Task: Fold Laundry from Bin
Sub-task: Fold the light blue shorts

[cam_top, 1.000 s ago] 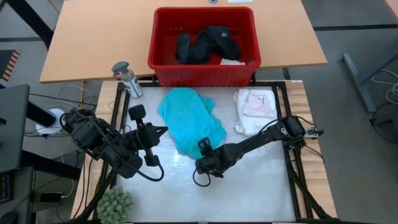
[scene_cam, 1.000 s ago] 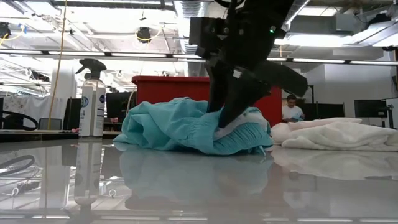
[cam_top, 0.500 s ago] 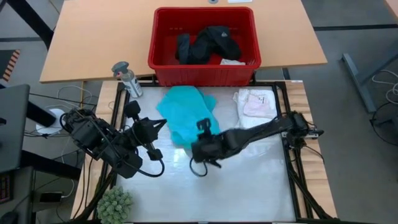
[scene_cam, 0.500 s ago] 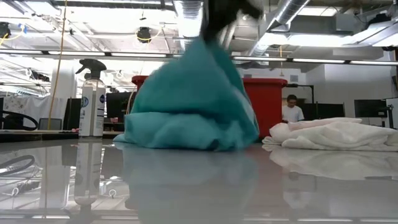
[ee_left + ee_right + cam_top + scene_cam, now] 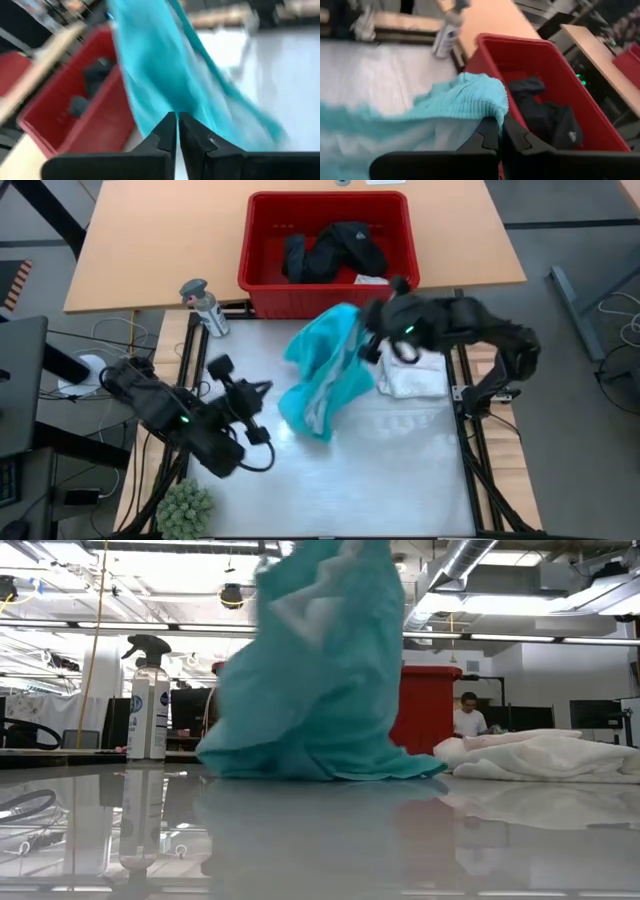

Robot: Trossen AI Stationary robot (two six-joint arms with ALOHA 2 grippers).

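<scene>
The turquoise shirt [image 5: 322,380] hangs from my right gripper [image 5: 364,346], which is raised over the table's far middle and shut on it. In the low view the shirt [image 5: 315,670] stands tall with its lower end on the table. My left gripper [image 5: 264,388] is shut and empty, just left of the shirt, its fingers [image 5: 176,131] pointing at it. The red bin [image 5: 328,250] stands beyond the far edge with black clothing [image 5: 335,248] inside. A white and pale pink pile [image 5: 412,372] lies at the right, partly under my right arm. My right gripper pinches a bunched ribbed part of the shirt [image 5: 489,106] between its two fingers, several layers gathered. The fingers reach in from the table's right side. The shirt hangs slack below them, and its lower end [image 5: 305,420] lies on the table.
A spray bottle [image 5: 205,306] stands at the table's far left corner. A small green plant [image 5: 185,508] sits at the near left. A person [image 5: 467,715] shows in the room behind the table. The glossy table surface [image 5: 390,470] lies open at the near right.
My right gripper has risen and swung toward the table's far right, near the bin, keeping hold of the turquoise shirt. The shirt has been drawn up from a low heap into a tall hanging shape; its lower end stays on the table.
</scene>
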